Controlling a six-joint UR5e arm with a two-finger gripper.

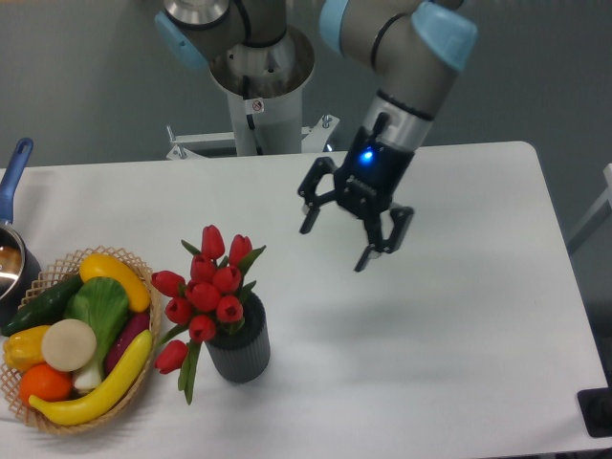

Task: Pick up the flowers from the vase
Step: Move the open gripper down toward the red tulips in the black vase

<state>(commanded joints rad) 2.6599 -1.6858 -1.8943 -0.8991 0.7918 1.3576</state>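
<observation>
Hovering: gripper (337, 243) in the air over the table (449, 316), clear of everything on it
Jaws: spread wide — nothing between the fingers (309, 216), which point down and toward 7 o'clock
Gripper light: blue glow on the wrist body just above the fingers
Flowers (207, 292): red tulips with closed buds, stems down in the vase (239, 346); one bud droops over the rim toward 8 o'clock
Vase: dark, ribbed, upright, at the table's front-left part
Flowers from gripper: at about 8 o'clock, well apart — no contact
Basket (72, 344): wicker, full of fruit and vegetables, just beside the vase at its 9 o'clock
Pot (13, 251): blue handle, at the table's left edge, at about 11 o'clock from the basket
Arm base (258, 91): behind the table's far edge, at 12 o'clock from the flowers
</observation>
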